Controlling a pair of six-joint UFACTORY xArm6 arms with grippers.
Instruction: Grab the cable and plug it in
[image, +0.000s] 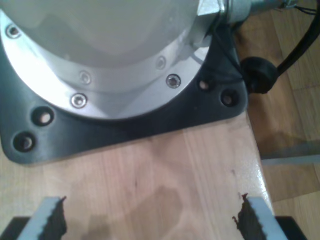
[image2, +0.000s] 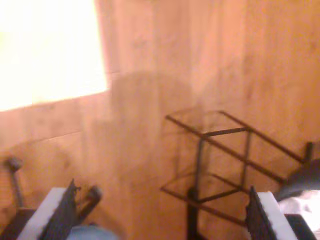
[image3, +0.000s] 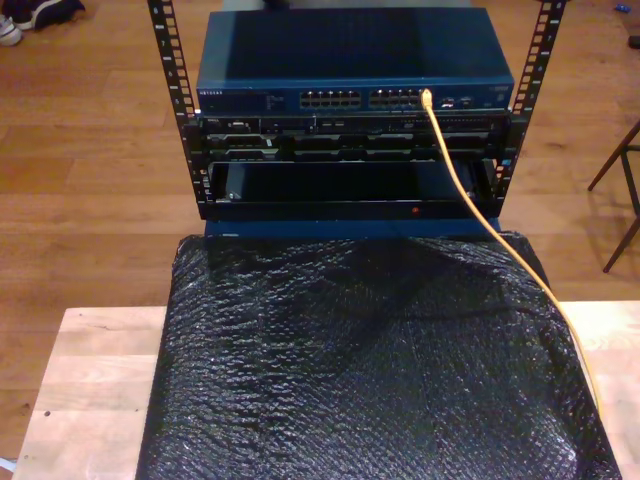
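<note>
Looks basically done imo: the cable (image3: 497, 232) is already plugged into the switch (image3: 355, 60) w/ its run trailing down over the black wrap (image3: 370, 370) below the switch. My first gripper (image: 150, 217) and my second gripper (image2: 162, 212) both have jaws apart, holding nothing, so prob nothing left

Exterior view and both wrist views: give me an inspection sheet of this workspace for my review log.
Surface: light wooden table, mostly under black bubble wrap.
Job's things: yellow-orange cable already seated in a port of the blue network switch on the rack.
Clutter: nothing seen.
End effectors: my first gripper open over bare wood by an arm base plate; my second gripper open above wooden floor.
Cables: the cable trails down to the black wrap's right edge.
Surroundings: wooden floor, metal stool frame.
</note>
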